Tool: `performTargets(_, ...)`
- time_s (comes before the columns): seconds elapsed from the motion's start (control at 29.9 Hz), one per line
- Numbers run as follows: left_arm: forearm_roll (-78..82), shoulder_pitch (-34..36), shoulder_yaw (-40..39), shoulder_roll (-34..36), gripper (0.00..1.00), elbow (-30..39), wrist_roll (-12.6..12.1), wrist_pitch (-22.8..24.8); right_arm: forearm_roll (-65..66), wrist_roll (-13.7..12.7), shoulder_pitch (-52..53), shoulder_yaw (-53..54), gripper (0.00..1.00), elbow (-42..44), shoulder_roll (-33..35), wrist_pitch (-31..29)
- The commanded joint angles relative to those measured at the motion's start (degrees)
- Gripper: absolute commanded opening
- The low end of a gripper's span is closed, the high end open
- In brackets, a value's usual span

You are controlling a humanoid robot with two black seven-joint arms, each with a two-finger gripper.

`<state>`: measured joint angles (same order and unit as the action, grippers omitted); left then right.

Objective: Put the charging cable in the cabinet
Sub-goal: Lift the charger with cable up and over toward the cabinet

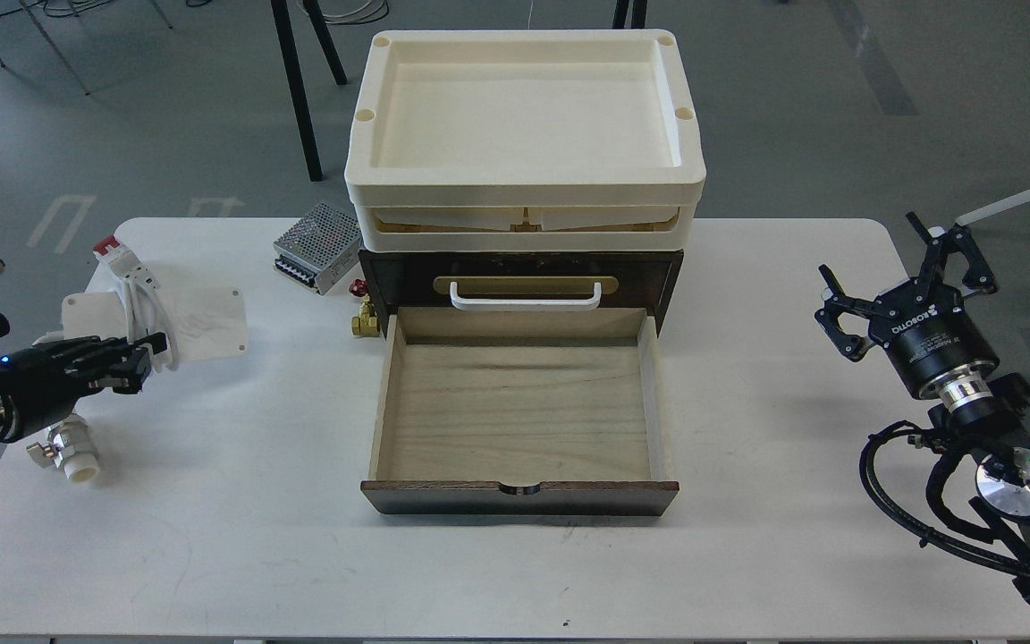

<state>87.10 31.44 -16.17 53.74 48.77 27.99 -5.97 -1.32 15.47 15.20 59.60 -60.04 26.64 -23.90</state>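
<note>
The charging cable (141,300), white loops wound around a flat white plate (202,322), is held up off the table at the far left. My left gripper (141,356) is shut on the cable loops at the plate's lower left part. The cabinet (669,275), a dark brown box, stands in the middle of the table. Its pale-wood drawer (515,420) is pulled out toward me and is empty. My right gripper (904,273) is open and empty above the table's right edge, far from the cabinet.
Cream plastic trays (524,183) are stacked on the cabinet. A perforated metal power-supply box (318,246) and a brass valve (363,319) sit left of the cabinet. A red-and-white part (113,251) is partly hidden behind the plate. A silver metal valve with a white plastic end (72,461) lies below my left gripper.
</note>
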Motion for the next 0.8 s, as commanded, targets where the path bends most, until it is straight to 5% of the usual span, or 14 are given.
performTargets(0.0,-4.9,-0.1,-1.4,3.6,0.01,0.6,0.0,-0.2,0.0,0.0,0.0,0.0,0.99,0.0,0.0,0.0)
performTargets(0.33,-21.2,0.7,-13.8,15.2,0.02,3.5,0.0,2.4,0.0,0.0,0.0,-0.1,0.99,0.0,0.0,0.1)
performTargets(0.57,-22.6,16.2,-22.0,19.9,0.02,5.4,0.0,23.2,0.0,0.0,0.0,-0.1,0.99,0.0,-0.2,0.2)
performTargets(0.77,-22.5,29.5,-23.4,19.9,0.02,16.2,0.0,32.9,0.0,0.0,0.0,-0.1,0.99,0.0,-0.2,0.3)
